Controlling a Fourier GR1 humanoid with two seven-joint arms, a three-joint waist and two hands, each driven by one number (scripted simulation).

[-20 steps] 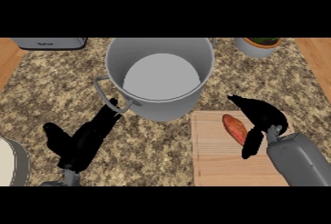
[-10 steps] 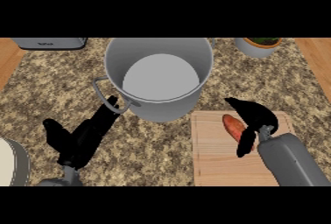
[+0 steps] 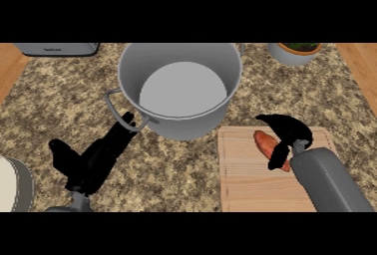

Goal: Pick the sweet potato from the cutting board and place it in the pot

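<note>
An orange sweet potato (image 3: 264,142) lies on the light wooden cutting board (image 3: 258,187) at the lower right. My right hand (image 3: 285,130) sits over the potato's right side, fingers bent over the top and thumb hanging down in front of it, partly hiding it. I cannot see whether the hand touches it. The big grey pot (image 3: 180,87) stands upright just left of the board's far corner, nothing inside. My left hand (image 3: 95,159) rests open on the counter at the lower left, fingertips near the pot's left handle (image 3: 117,107).
A grey appliance (image 3: 55,48) sits at the far left edge of the speckled counter. A small potted plant (image 3: 294,52) stands at the far right. A white plate rim (image 3: 15,182) shows at the left edge. Wooden strips border both sides.
My right hand has drawn left and down, from beside the sweet potato to over it. The left hand has barely shifted. The pot and the board stay put.
</note>
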